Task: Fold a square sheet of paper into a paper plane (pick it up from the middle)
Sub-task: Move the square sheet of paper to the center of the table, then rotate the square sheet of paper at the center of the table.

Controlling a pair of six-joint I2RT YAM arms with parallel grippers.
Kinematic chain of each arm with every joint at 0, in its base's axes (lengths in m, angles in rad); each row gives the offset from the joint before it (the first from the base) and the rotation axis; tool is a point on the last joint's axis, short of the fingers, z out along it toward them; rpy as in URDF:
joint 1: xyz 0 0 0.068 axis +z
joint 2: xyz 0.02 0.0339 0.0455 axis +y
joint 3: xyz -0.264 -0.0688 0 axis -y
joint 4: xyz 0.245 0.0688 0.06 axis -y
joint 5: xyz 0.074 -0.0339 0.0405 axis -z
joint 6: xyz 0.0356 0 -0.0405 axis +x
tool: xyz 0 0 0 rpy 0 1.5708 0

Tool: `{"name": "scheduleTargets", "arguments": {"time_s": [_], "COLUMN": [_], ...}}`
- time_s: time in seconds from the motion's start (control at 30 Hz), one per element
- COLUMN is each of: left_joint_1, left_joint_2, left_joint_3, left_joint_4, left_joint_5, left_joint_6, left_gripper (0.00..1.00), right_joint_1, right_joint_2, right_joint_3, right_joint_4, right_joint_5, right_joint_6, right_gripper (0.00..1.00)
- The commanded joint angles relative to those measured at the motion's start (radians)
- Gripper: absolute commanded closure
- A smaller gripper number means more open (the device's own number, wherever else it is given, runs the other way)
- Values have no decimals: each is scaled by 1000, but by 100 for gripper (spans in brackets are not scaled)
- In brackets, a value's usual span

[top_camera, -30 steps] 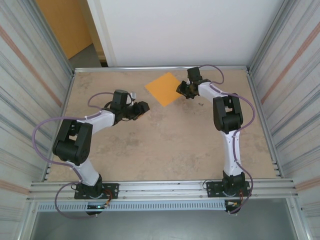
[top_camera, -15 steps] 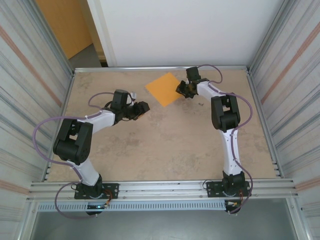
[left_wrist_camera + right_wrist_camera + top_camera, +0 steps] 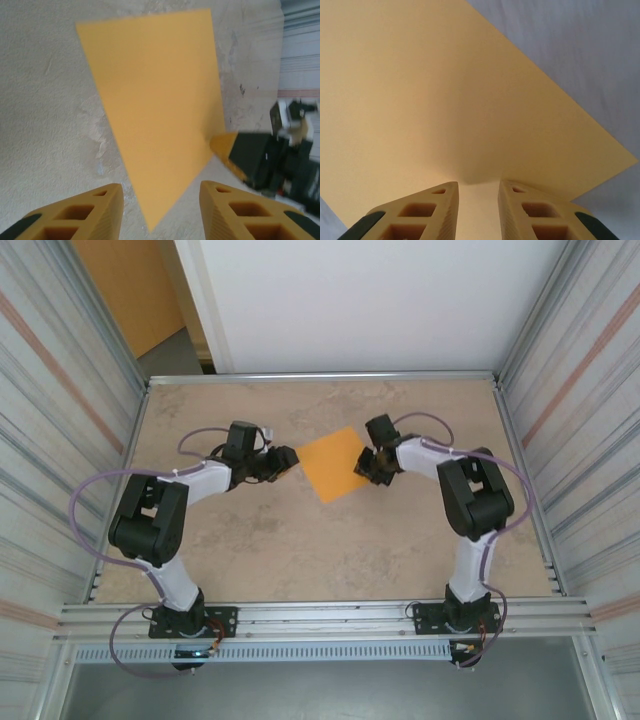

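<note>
Mid-frame on bench (image 3: pixel 300 550) | right end effector (image 3: pixel 367 468) presses on square sheet of paper (image 3: pixel 333 464) | left end effector (image 3: pixel 290 458) open at its left corner | keep sheet flat.

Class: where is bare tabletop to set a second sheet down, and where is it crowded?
Free: the far strip of table between the back rail and the square sheet of paper; the wide near patch between the sheet and the front rail. Crowded: mid-table, where left tool and right tool flank the sheet.

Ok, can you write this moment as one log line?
square sheet of paper: unfolded | right gripper: partly open, pressing on its right side | left gripper: open, at opposite corner
</note>
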Motion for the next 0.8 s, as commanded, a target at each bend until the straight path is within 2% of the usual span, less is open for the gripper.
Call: {"name": "scheduleTargets", "arguments": {"time_s": [0.0, 0.07, 0.13, 0.27, 0.37, 0.53, 0.77], "left_joint_1": [-11, -15, -19, -24, -30, -48, -68], "left_joint_2": [9, 7, 6, 0, -12, -35, -60], "left_joint_3": [-32, -44, -55, -69, -85, -120, -157], "left_joint_4": [16, 16, 18, 16, 21, 21, 13], "left_joint_5": [30, 32, 30, 30, 25, 20, 5], "left_joint_6": [-13, -14, -17, -26, -44, -74, -84], "left_gripper": [57, 59, 59, 62, 62, 64, 64], "right_joint_1": [56, 91, 105, 75, 21, -23, -21], "right_joint_2": [-99, -179, -246, -299, -212, 2, 152], "right_joint_3": [-190, -270, -296, -195, -78, 164, 345], "right_joint_4": [-44, -15, 14, -1, -12, -169, -245], "right_joint_5": [13, 14, 5, -4, -107, -209, -251], "right_joint_6": [216, 292, 287, 106, -46, -253, -362], "right_gripper": [72, 72, 71, 68, 68, 71, 73]}}
